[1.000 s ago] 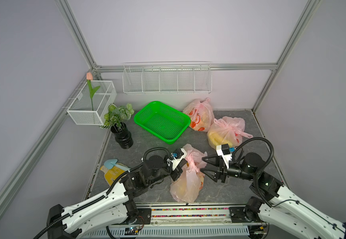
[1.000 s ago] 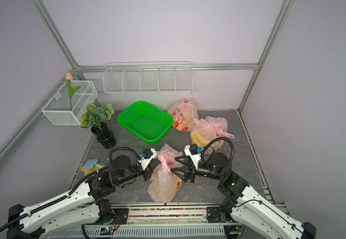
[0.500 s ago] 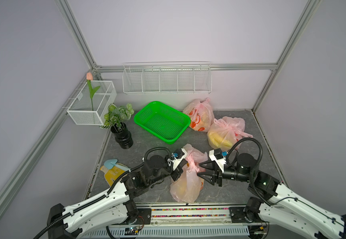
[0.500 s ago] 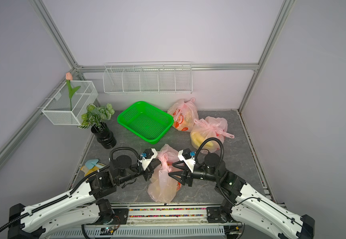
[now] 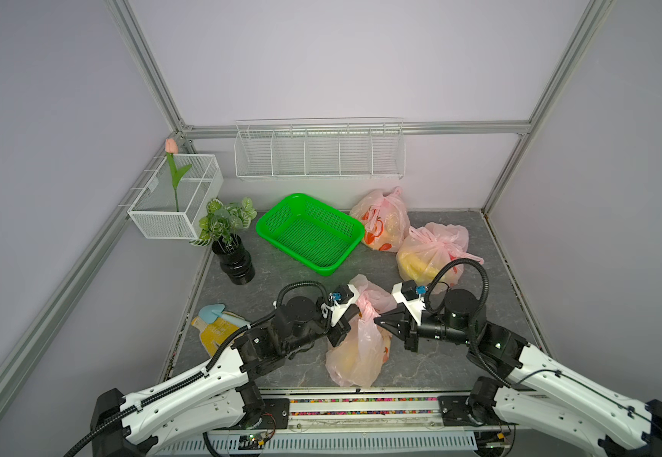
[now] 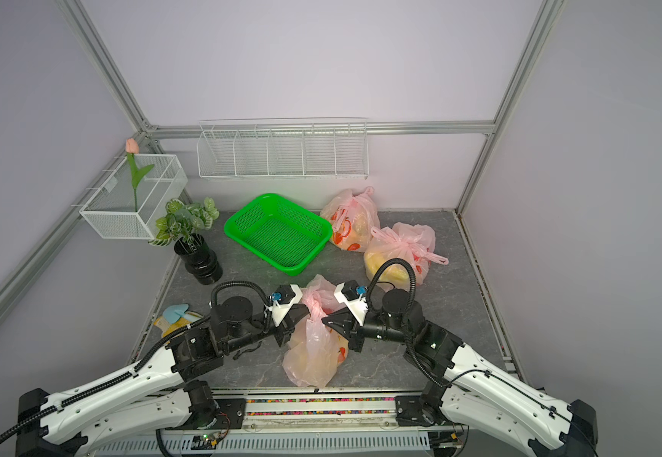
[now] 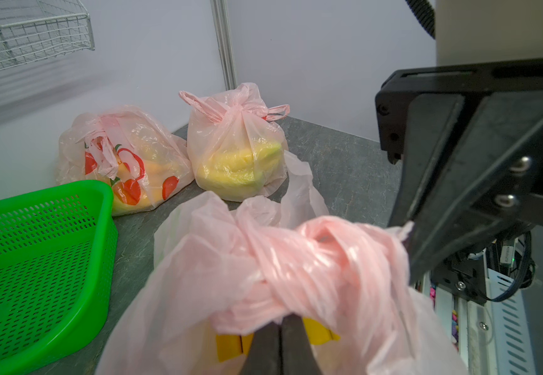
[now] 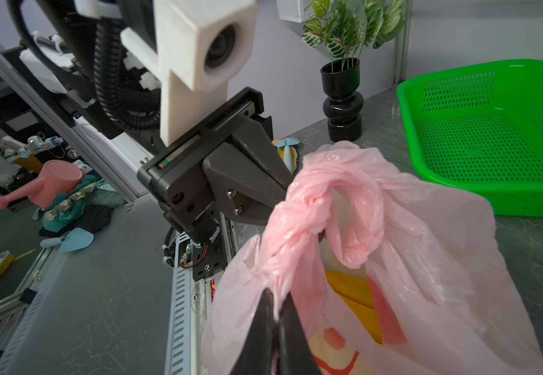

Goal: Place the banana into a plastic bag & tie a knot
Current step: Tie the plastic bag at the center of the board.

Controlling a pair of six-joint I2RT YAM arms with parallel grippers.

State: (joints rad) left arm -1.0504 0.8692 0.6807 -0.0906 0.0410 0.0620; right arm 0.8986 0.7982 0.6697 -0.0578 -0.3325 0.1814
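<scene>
A pink plastic bag point(image 5: 355, 348) point(image 6: 315, 352) stands near the table's front edge, its handles twisted into a loose loop point(image 8: 345, 201). The yellow banana point(image 8: 354, 292) shows through the film inside it. From the left, my left gripper point(image 5: 355, 312) point(image 7: 281, 319) is shut on the twisted handle strand. From the right, my right gripper point(image 5: 377, 320) point(image 8: 276, 302) is shut on another strand of the bag just below the twist. The two grippers' tips are close together, on either side of the bag's neck.
A green basket point(image 5: 309, 233) lies behind the bag. Two tied bags point(image 5: 381, 219) point(image 5: 432, 253) with yellow fruit sit at the back right. A black vase with a plant point(image 5: 234, 257) stands at the left. A blue trowel on a yellow packet point(image 5: 212, 320) lies front left.
My right gripper has moved left to the bag and closed on its handle strand. The left gripper has kept its grip and place.
</scene>
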